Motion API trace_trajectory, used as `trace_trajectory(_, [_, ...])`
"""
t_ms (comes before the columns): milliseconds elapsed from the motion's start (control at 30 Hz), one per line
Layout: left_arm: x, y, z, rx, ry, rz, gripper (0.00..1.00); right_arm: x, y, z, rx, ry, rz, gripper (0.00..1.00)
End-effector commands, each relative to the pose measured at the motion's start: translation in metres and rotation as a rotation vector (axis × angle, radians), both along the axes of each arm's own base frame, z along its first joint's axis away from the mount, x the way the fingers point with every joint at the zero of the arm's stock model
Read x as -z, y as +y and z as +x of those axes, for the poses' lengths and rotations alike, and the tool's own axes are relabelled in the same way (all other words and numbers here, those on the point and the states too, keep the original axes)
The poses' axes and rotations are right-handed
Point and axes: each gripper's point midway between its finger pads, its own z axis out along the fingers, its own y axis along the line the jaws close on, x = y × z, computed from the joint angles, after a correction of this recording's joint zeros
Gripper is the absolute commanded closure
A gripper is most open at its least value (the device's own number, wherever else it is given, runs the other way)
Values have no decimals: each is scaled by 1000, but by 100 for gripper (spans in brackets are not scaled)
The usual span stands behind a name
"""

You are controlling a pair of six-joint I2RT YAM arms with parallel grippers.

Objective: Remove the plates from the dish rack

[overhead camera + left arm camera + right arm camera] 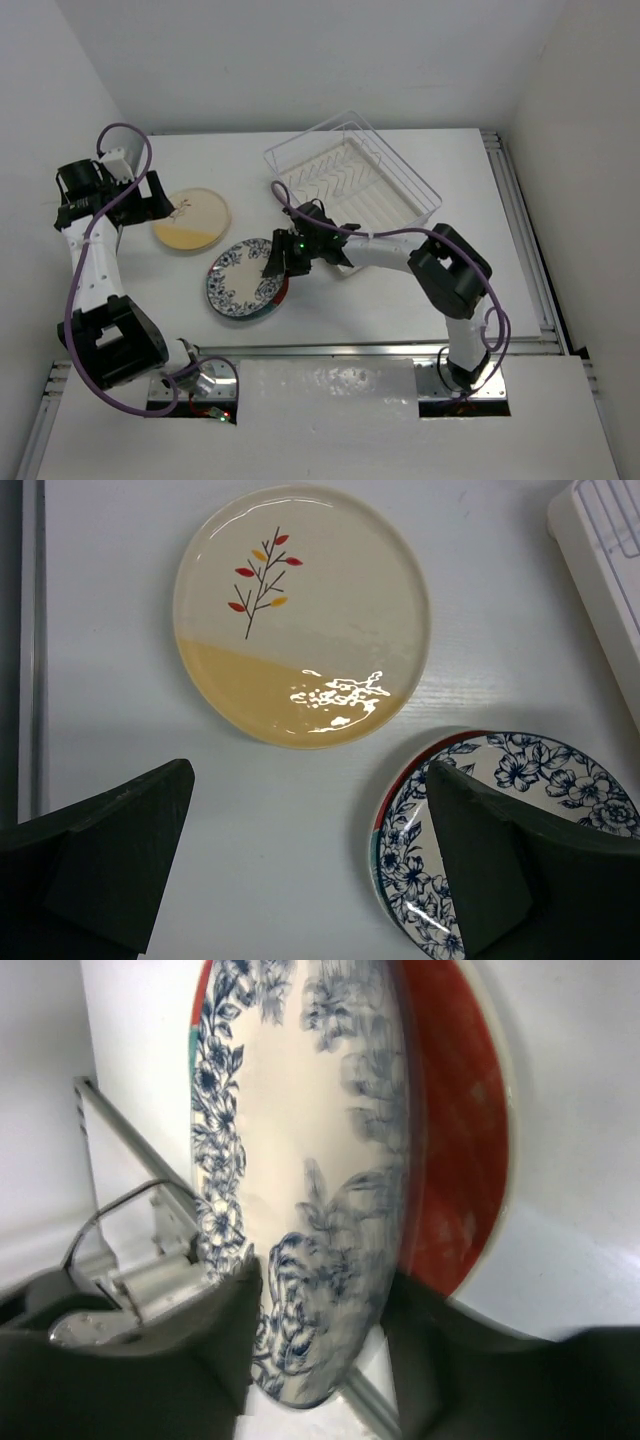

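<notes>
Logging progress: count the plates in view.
3: a cream plate on the table, a blue floral plate on a red plate beside it. Others may hide beneath.

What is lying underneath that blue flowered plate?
Under the blue flowered plate lies a red plate with a teal edge. Only a crescent of it shows; the rest, including most of its pattern, is covered.

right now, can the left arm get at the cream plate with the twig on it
Probably yes. Its jaws stand open just short of the cream plate, which lies flat with nothing on it. The blue floral plate sits beside it, not over it, held in the right jaws.
</notes>
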Motion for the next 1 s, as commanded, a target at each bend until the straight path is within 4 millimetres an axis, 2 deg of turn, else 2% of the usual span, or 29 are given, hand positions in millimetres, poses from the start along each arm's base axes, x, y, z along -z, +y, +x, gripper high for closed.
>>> trace_trajectory(0, [-10,2,6,30,-30,18,0,-25,19,6,-50,-44,61,47])
trace_trajectory(67, [-9,1,6,38,-30,17,0,-20,15,9,-60,-64,10,37])
trace_trajectory(167, [-8,2,6,43,-26,17,0,-1,-3,7,-62,-47,-127,35])
trace_trajectory(233, [-7,2,7,46,-25,19,0,0,-5,9,-72,-54,-160,33])
trace_trajectory(267, [-7,2,7,46,-24,21,0,10,-13,6,-84,-39,-217,32])
trace_trajectory(333, [-7,2,8,49,-26,22,0,8,-14,9,-92,-58,-259,31])
trace_trajectory(367, [-7,2,8,51,-24,20,0,17,-24,9,-94,-65,-329,31])
trace_trajectory(400, [-7,2,8,50,-25,21,0,15,-22,10,-102,-83,-343,31])
trace_trajectory(533, [-8,3,8,56,-27,29,0,27,-21,6,-148,-78,-411,31])
trace_trajectory(667, [-8,3,7,58,-23,37,0,35,-15,1,-186,-103,-446,37])
trace_trajectory(800, [-7,3,5,62,-15,39,0,34,-9,4,-196,-139,-467,38])
trace_trajectory(967, [-5,3,4,66,-9,39,0,25,-11,6,-217,-197,-497,37])
